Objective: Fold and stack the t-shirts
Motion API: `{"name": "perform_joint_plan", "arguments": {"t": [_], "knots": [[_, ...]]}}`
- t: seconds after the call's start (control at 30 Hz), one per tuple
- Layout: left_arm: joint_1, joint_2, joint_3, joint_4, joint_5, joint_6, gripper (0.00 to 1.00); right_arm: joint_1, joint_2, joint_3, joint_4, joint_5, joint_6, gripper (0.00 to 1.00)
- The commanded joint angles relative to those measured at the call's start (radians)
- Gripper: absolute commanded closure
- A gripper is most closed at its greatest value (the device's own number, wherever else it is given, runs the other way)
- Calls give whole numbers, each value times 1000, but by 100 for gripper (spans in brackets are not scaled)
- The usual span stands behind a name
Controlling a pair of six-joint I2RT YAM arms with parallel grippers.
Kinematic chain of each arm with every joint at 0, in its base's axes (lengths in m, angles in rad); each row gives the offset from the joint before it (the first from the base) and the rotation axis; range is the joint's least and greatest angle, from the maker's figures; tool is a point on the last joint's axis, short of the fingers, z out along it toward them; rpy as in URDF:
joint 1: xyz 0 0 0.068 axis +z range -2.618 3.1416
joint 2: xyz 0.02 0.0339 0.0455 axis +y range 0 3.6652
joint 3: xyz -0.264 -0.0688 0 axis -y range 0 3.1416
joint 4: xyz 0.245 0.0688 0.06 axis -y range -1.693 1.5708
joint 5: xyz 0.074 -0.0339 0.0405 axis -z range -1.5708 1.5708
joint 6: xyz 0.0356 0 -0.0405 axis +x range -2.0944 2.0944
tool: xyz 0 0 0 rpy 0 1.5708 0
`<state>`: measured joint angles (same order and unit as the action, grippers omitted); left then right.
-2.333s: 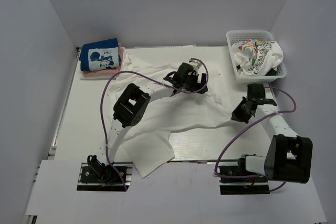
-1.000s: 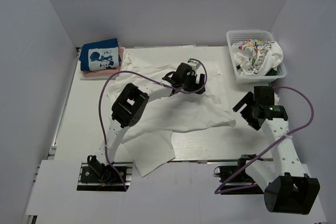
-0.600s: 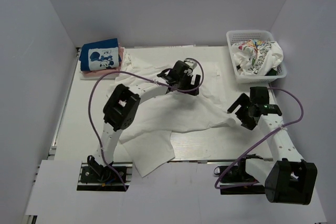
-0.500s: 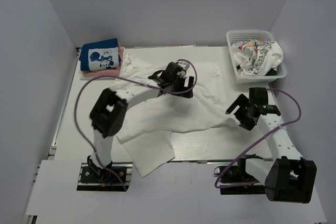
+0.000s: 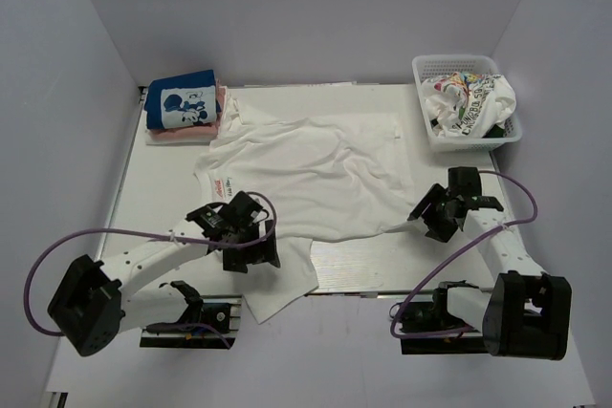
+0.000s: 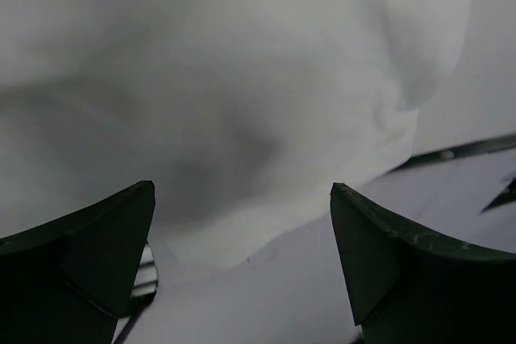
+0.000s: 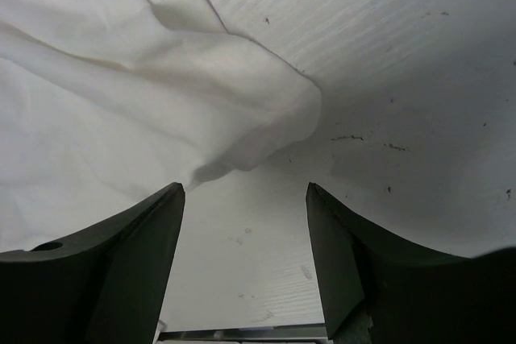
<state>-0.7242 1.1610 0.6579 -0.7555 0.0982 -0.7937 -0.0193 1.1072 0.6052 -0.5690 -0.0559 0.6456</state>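
A large white t-shirt (image 5: 306, 164) lies spread over the middle of the table (image 5: 153, 203), with one flap reaching past the near edge. My left gripper (image 5: 256, 247) hovers open over its near-left part; in the left wrist view the white cloth (image 6: 242, 102) fills the space ahead of the left gripper (image 6: 242, 188). My right gripper (image 5: 424, 220) stands open at the shirt's right corner. That corner (image 7: 266, 110) lies just beyond the right gripper (image 7: 244, 188), with only bare table between the fingers. A folded blue t-shirt (image 5: 184, 102) rests on a pink one (image 5: 221, 102) at the far left.
A white mesh basket (image 5: 432, 136) at the far right holds a crumpled white t-shirt with colourful prints (image 5: 469, 93) and a dark green one (image 5: 497, 129). White walls close in the table on three sides. A metal strip (image 5: 382, 279) runs along the near edge.
My left arm has swung from the far middle of the white shirt back to its near-left part. The shirt now lies flatter. My right gripper has come in to the shirt's right corner and narrowed slightly.
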Motion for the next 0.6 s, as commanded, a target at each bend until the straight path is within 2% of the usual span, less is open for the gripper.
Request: {"name": "perform_joint_plan", "arguments": {"t": [0.0, 0.1, 0.17, 0.2, 0.3, 0.33, 0.47, 0.57], "knots": [[-6, -89, -49, -48, 188, -74, 0, -4, 23, 7, 64, 13, 3, 32], [-15, -89, -81, -105, 238, -75, 0, -4, 48, 8, 116, 16, 9, 34], [-26, -51, -92, -139, 238, -64, 0, -4, 80, 11, 141, 14, 5, 43], [-26, -32, -92, -149, 250, -64, 0, -4, 95, 10, 144, 11, 11, 57], [-35, 45, -112, -150, 288, -26, 0, -2, 115, 1, 162, -7, 11, 80], [-47, 57, -112, -150, 288, -25, 0, -2, 115, -5, 167, -9, 11, 100], [-57, 121, -138, -96, 278, -15, 0, -1, 92, 27, 144, -1, -12, 100], [-67, 206, -147, -4, 287, -15, 9, 1, 13, 103, 116, 18, -67, 100]]}}
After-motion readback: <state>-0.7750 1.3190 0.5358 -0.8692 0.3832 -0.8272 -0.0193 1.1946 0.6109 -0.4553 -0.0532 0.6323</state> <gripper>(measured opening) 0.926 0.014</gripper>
